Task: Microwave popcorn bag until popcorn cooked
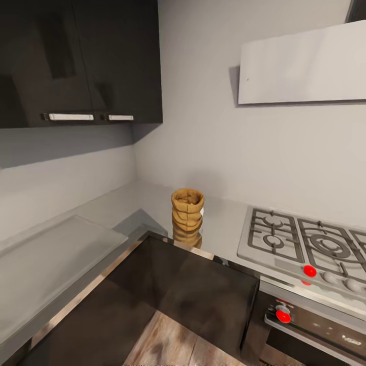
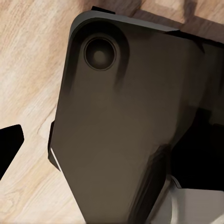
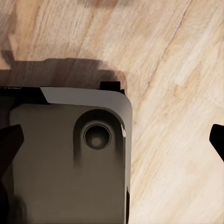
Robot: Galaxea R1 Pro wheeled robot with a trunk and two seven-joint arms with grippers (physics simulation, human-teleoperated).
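Note:
The popcorn bag [image 1: 187,211], golden-tan and crumpled, stands upright with its mouth open near the front edge of the pale grey countertop [image 1: 117,203], in the inner corner of the kitchen counters. The microwave is out of view. In the wrist views both arms hang low over the wood floor. My left gripper [image 2: 107,149] has a dark fingertip [image 2: 9,144] at the frame's edge, and nothing lies between its fingers. My right gripper [image 3: 114,140] has fingertips [image 3: 9,140] spread wide apart and holds nothing.
A steel gas hob [image 1: 305,244] with red knobs sits right of the bag, over a black oven [image 1: 315,330]. Glossy dark wall cabinets [image 1: 76,61] hang at upper left and a pale hood [image 1: 305,66] at upper right. My own dark base [image 2: 121,116] lies below both wrists.

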